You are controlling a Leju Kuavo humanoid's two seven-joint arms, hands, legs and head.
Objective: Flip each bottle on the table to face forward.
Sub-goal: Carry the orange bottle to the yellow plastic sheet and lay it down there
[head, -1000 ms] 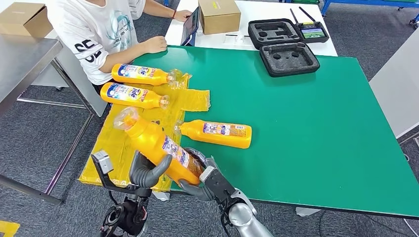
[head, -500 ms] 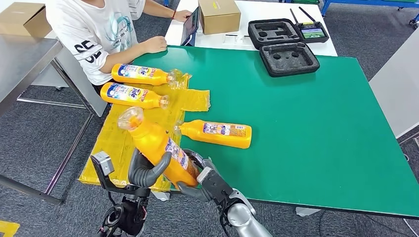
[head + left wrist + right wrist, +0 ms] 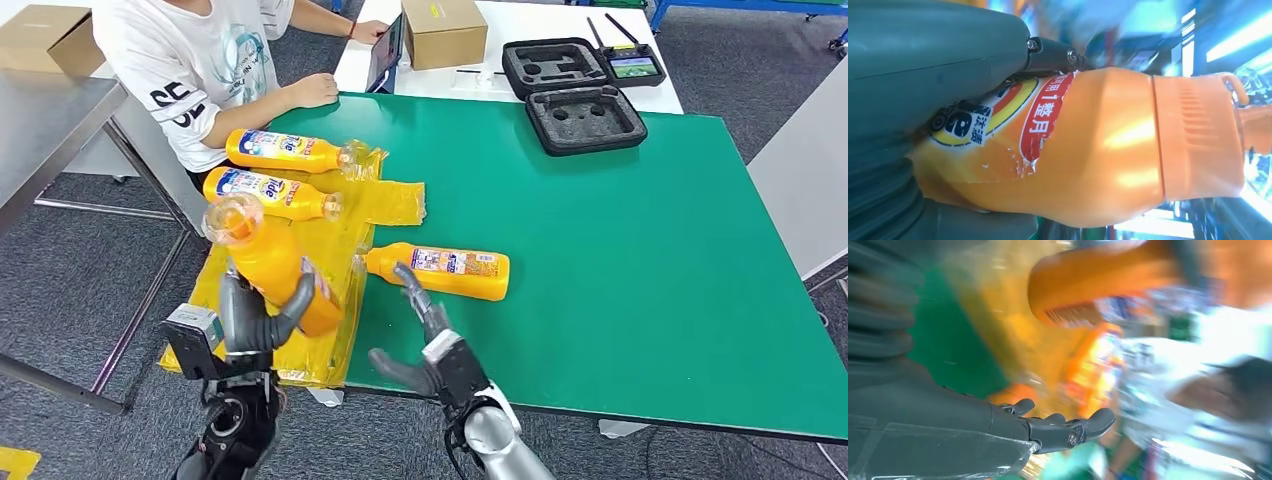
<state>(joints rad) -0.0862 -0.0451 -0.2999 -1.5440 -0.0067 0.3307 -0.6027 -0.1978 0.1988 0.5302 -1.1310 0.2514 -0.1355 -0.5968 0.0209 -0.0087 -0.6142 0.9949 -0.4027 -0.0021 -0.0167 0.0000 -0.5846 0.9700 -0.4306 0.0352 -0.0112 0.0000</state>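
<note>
**Kid:** What moved?

**Friend:** A moment ago both robot hands held the orange bottle low by the counter's near edge. Now the right robot hand (image 3: 425,340) has let go, and the left robot hand (image 3: 258,315) has swung the bottle over to the left and tipped it up.

**Kid:** Where is that bottle now?

**Friend:** The held bottle (image 3: 268,258) is in the left robot hand, above the yellow plastic sheet (image 3: 395,205) at the near left corner of the green counter (image 3: 650,260). It leans a little, with its clear cap on top. In the left wrist view the thumb and dark fingers (image 3: 1055,52) wrap around the bottle's lower half, over a torn label.

**Kid:** And the right robot hand?

**Friend:** It is spread wide and holds nothing. Its fingers (image 3: 1068,430) reach out flat. It sits at the near edge of the counter, and one long finger points toward the lying bottle (image 3: 440,270).

**Kid:** Is that bottle touching the hand?

**Friend:** No. The fingertip is well above it. That bottle lies on its side, its cap toward the yellow sheet.

**Kid:** Any more bottles?

**Friend:** Two more, the far bottle (image 3: 290,150) and the middle bottle (image 3: 270,192). Both lie on their sides near the counter's left edge, caps pointing right. A person (image 3: 200,60) in a white shirt sits just behind them, one hand resting on the counter's corner. Farther back are a black foam case (image 3: 585,120) and a cardboard box (image 3: 443,30).
</note>
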